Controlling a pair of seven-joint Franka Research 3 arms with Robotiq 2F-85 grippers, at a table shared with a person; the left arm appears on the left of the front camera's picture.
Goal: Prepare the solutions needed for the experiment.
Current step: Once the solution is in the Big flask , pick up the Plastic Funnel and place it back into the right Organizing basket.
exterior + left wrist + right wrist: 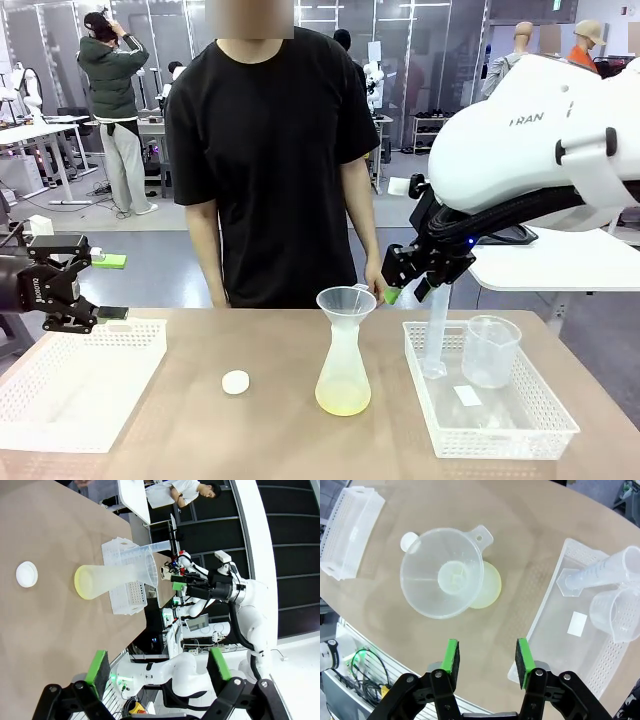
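Tabletop point(190, 425) left of flask point(343, 372) free, bar cap point(235, 382)

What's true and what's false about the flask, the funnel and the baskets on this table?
1. A funnel sits in the mouth of the conical flask. True.
2. The liquid in the flask is blue. False: it is a pale yellow solution.
3. The beaker stands in the right basket. True.
4. The right gripper holds the funnel. False: its jaws are apart and hold nothing.
5. The white cap lies in the left basket. False: it lies on the table, between that basket and the flask.
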